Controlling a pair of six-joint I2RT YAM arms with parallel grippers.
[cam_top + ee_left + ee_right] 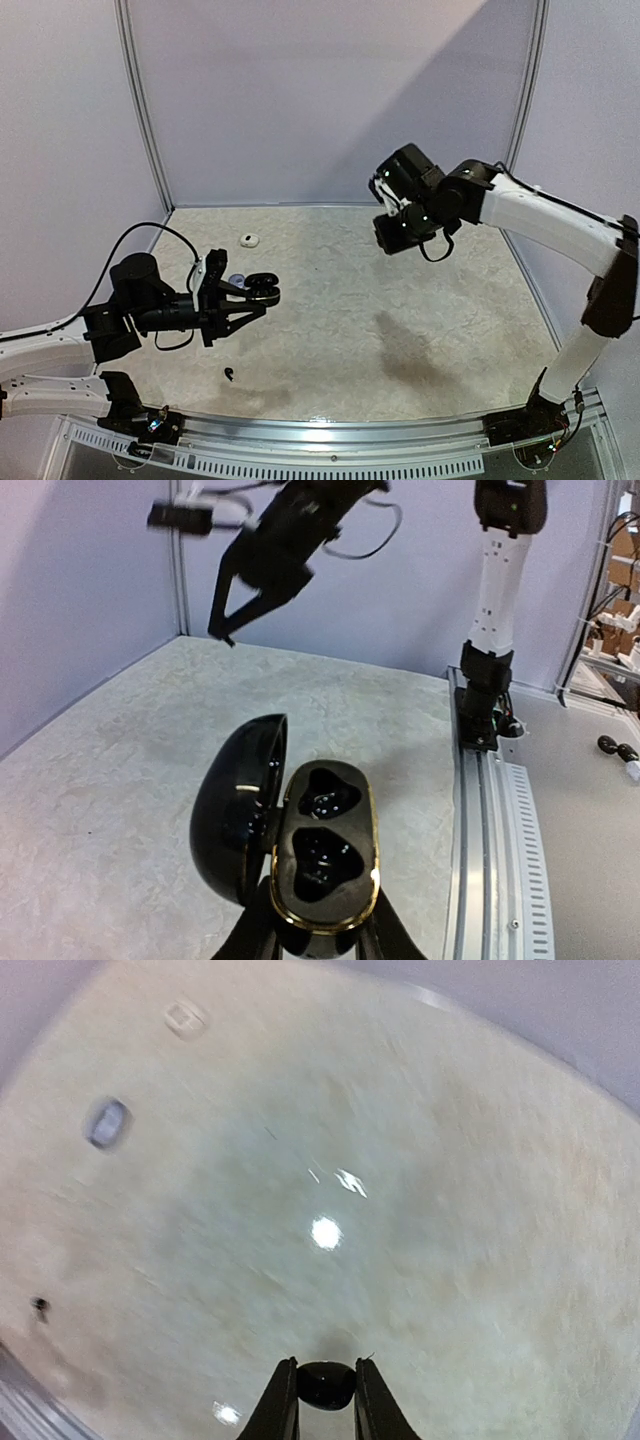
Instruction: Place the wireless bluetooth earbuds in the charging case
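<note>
Left arm: the left gripper [255, 295] reaches over the left half of the bench [330, 250], fingers closed on the base of the charging case [325, 855]. The case is black with a gold rim. It is held off the surface with the lid [240, 820] swung open to one side. Both wells are empty.

Right arm: raised high above the far right part of the bench. The right gripper [325, 1368] points down at the surface with its jaws narrow. A small glossy black rounded thing sits between the fingertips and reads as the held black earbud [325, 1388]. Its stem is not visible. The wrist view is motion-blurred.

Loose items on the bench:
- A small white case [248, 239] lies near the far edge, toward the far left corner.
- A pale lilac thing [236, 281] lies just beyond the left gripper, close to the case. It is too small to make out its shape.
- A loose black earbud [231, 375] lies near the near edge, left of centre. It is well apart from the other two.

I can pick out no other earbuds in any view.

The shadow of the right arm falls on the bench right of centre. The two grippers are well apart.
</note>
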